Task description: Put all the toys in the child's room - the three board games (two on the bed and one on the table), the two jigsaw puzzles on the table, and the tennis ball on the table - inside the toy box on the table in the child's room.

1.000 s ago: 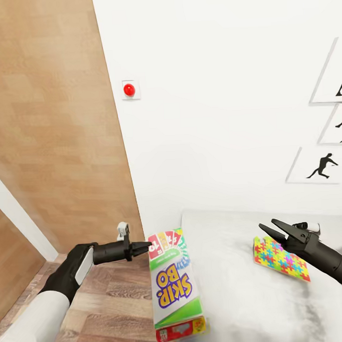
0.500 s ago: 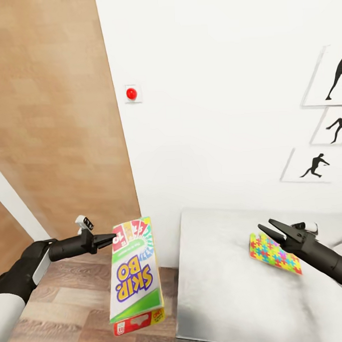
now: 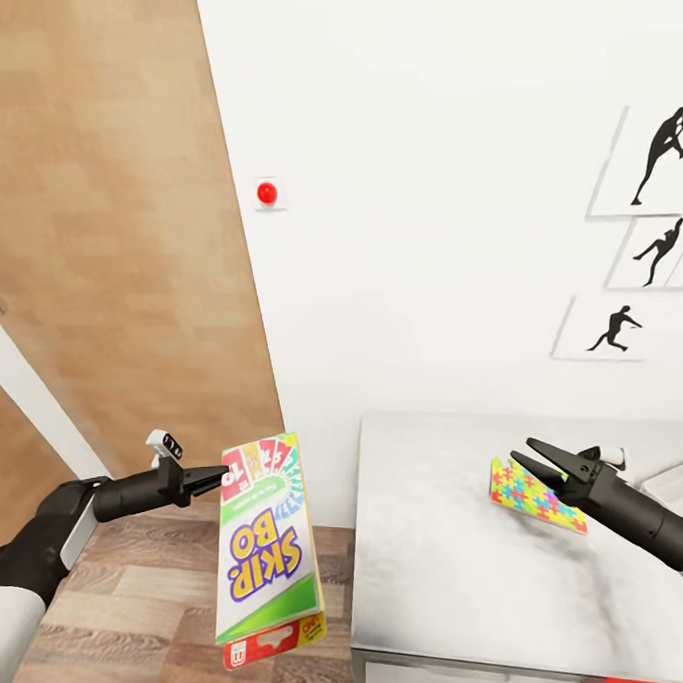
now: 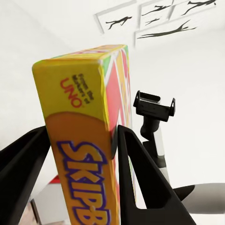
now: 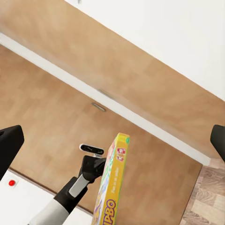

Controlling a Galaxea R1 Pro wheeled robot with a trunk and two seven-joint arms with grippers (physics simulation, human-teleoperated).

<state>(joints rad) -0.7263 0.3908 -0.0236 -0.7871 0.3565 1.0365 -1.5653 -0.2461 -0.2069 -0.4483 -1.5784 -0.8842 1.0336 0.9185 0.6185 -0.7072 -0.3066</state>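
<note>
Card game gripped in my left gripper, right gripper open over the table.

From the head view I see the wooden door (image 3: 105,224) and white wall (image 3: 423,177) with its red button (image 3: 266,192), then the pale table (image 3: 463,565) at lower right. My left gripper (image 3: 220,477) is clamped on the top edge of the Skip-Bo box (image 3: 264,551), which hangs upright over the plank floor (image 3: 146,632), just beside the table's edge; the left wrist view shows both fingers (image 4: 136,173) pressed against its sides. My right gripper (image 3: 533,457) is spread wide, holding nothing, just above the jigsaw puzzle (image 3: 535,495) lying on the table.
</note>
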